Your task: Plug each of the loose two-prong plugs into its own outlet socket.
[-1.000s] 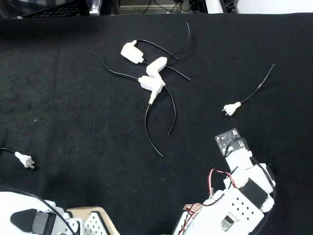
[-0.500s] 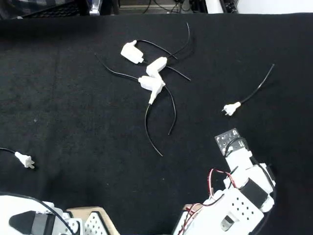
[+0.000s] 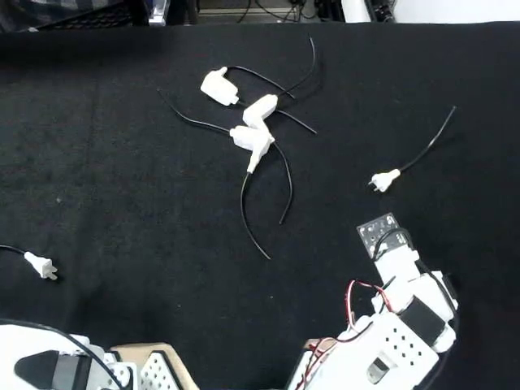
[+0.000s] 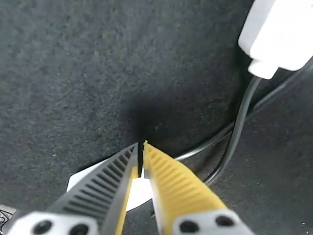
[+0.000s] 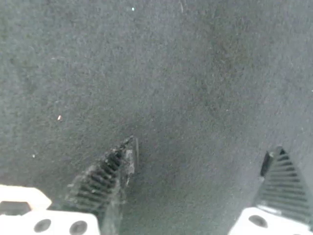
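The right pincer (image 5: 204,147) hangs wide open and empty over bare cloth at the lower right of the high view. It is probably staged there for the nearer plug (image 3: 383,180), which lies just above it, right of centre. The left pincer (image 4: 142,149) is closed tip to tip, seemingly on nothing, low at the left. The other plug (image 3: 41,266) lies near it at the left edge. The sockets (image 3: 260,110) sit bunched at upper centre with their cords (image 3: 248,215) crossing, well apart from both plugs. The counter (image 3: 122,179) wears a matte black cloth, and cables trail along the room's floor beyond its far edge.
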Robot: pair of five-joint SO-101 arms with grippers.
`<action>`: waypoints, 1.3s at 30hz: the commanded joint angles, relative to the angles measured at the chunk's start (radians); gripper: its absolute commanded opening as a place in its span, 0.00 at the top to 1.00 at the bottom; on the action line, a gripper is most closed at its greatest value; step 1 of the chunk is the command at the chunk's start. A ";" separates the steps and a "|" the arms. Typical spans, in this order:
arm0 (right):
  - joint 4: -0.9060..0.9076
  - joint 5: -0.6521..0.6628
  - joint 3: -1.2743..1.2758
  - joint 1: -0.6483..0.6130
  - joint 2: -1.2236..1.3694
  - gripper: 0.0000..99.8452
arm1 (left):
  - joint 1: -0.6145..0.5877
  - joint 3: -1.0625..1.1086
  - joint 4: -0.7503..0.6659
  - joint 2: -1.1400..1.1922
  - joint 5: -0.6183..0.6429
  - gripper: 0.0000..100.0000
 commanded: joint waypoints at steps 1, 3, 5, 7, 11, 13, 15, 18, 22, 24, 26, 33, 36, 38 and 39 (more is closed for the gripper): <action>0.014 -0.018 0.084 -0.014 -0.001 0.61 | 0.024 -0.048 0.017 -0.025 -0.011 0.96; 0.014 -0.018 0.084 -0.014 -0.001 0.61 | 0.030 -0.117 0.017 -0.046 -0.009 0.96; 0.014 -0.018 0.084 -0.014 -0.001 0.61 | 0.027 -0.177 0.017 -0.084 -0.008 0.96; 0.014 -0.017 0.084 -0.014 -0.001 0.61 | 0.007 -0.217 0.017 -0.129 0.018 0.96; 0.014 -0.017 0.084 -0.014 -0.001 0.61 | -0.051 -0.211 0.017 -0.221 0.184 0.95; 0.014 -0.017 0.084 -0.014 -0.001 0.61 | -0.088 -0.159 0.017 -0.261 0.252 0.91; 0.014 -0.017 0.084 -0.015 -0.001 0.61 | -0.130 -0.070 0.018 -0.307 0.338 0.84; 0.014 -0.017 0.084 -0.015 -0.001 0.61 | -0.174 0.151 0.018 -0.390 0.422 0.76; 0.014 -0.017 0.084 -0.015 -0.001 0.61 | -0.205 0.472 0.017 -0.542 0.391 0.76; 0.014 -0.017 0.084 -0.015 -0.001 0.61 | -0.208 0.631 0.015 -0.615 0.391 0.76; 0.014 -0.017 0.084 -0.015 -0.001 0.61 | -0.209 0.756 0.008 -0.672 0.391 0.76; 0.014 -0.017 0.084 -0.015 -0.001 0.61 | -0.228 1.020 -0.219 -0.773 0.542 0.75; 0.014 -0.017 0.084 -0.015 -0.001 0.61 | -0.229 1.050 -0.305 -0.775 0.609 0.75; 0.014 -0.017 0.084 -0.015 -0.001 0.61 | -0.229 1.049 -0.354 -0.775 0.652 0.75; 0.014 -0.017 0.084 -0.015 -0.001 0.61 | -0.229 1.049 -0.376 -0.776 0.675 0.75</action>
